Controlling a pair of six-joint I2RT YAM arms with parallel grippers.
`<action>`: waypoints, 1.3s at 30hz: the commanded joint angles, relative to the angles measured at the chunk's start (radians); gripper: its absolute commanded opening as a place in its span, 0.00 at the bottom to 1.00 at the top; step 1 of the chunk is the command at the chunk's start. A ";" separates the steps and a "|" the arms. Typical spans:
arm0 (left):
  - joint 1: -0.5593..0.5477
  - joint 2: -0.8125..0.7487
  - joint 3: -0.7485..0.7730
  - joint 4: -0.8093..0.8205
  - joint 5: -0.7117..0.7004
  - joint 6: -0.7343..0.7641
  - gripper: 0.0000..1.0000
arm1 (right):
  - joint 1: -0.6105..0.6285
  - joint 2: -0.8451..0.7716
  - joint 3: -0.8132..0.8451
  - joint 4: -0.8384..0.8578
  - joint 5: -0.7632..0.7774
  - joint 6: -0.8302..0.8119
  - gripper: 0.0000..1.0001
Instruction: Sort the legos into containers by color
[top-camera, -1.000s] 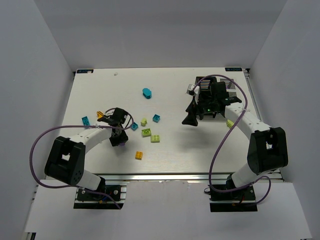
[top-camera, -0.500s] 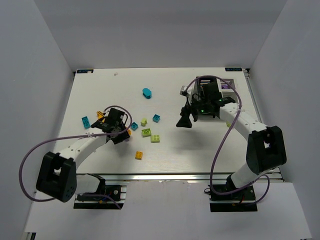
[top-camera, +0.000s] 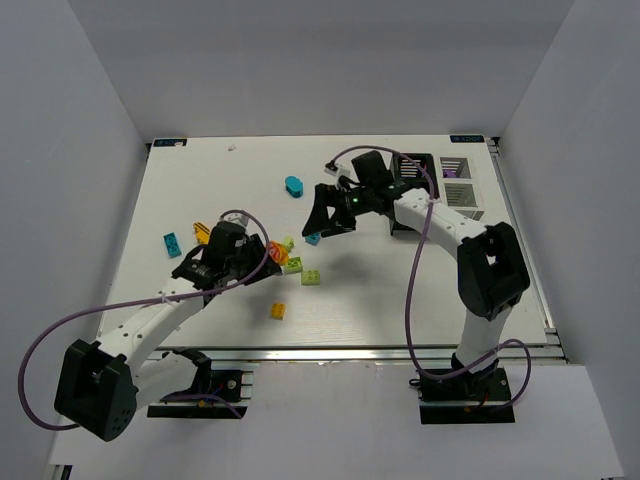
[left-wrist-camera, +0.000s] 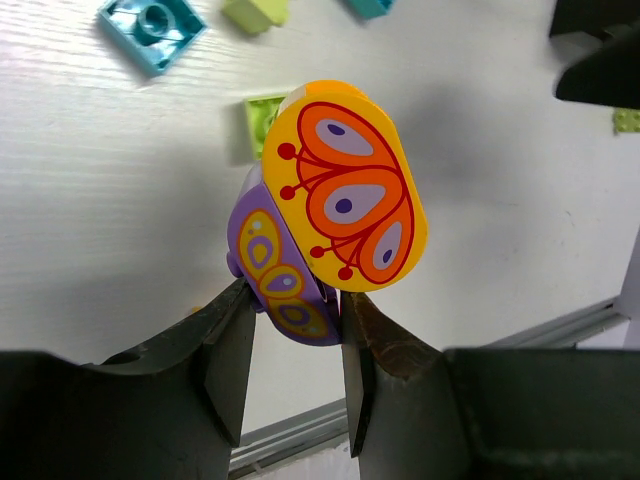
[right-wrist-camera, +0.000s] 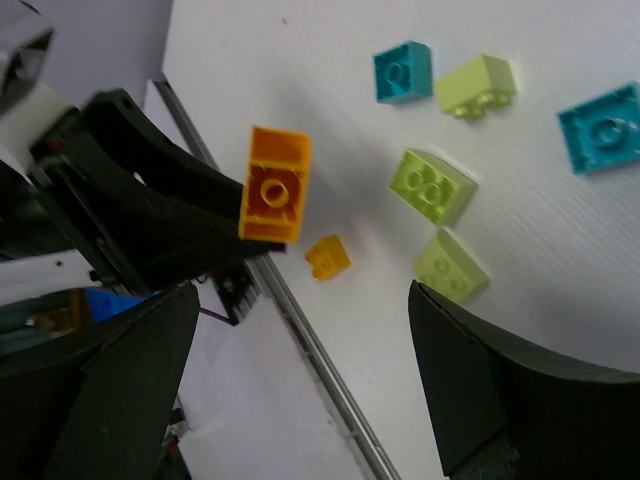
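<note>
Our left gripper (left-wrist-camera: 293, 320) is clamped on a rounded purple plastic brick with a butterfly-wing print (left-wrist-camera: 278, 295), which is joined to a rounded yellow-and-orange butterfly brick (left-wrist-camera: 345, 185), the pair held above the white table (top-camera: 200, 180). We judge the step in hand a bringing together of our grippers to part the pair: the pair must reach the black compartmented bin (top-camera: 420, 163) and the white compartmented tray (top-camera: 458, 190) beside it at the far right, well apart from the load, and with 2 colours stuck together they will likely need parting before either is dropped. Our right gripper (right-wrist-camera: 300, 390), jaws spread wide and holding nothing, hovers over the loose scatter between load and containers, and it is coming to the held pair to grasp it. Below lie a lime green studded brick (right-wrist-camera: 433, 186), a second lime green brick (right-wrist-camera: 450, 265), a paler lime brick (right-wrist-camera: 476, 85), a small yellow brick (right-wrist-camera: 328, 256), a teal square brick (right-wrist-camera: 402, 71) near them and, farther back, a rounded teal brick (top-camera: 294, 185).
</note>
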 joint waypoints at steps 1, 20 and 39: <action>-0.022 -0.011 0.010 0.066 0.043 0.018 0.22 | 0.038 0.038 0.087 0.016 -0.005 0.168 0.89; -0.089 0.031 0.039 0.118 0.025 0.002 0.21 | 0.132 0.143 0.145 0.002 0.056 0.185 0.84; -0.091 0.048 0.029 0.149 0.034 0.010 0.18 | 0.133 0.158 0.113 0.049 -0.043 0.178 0.40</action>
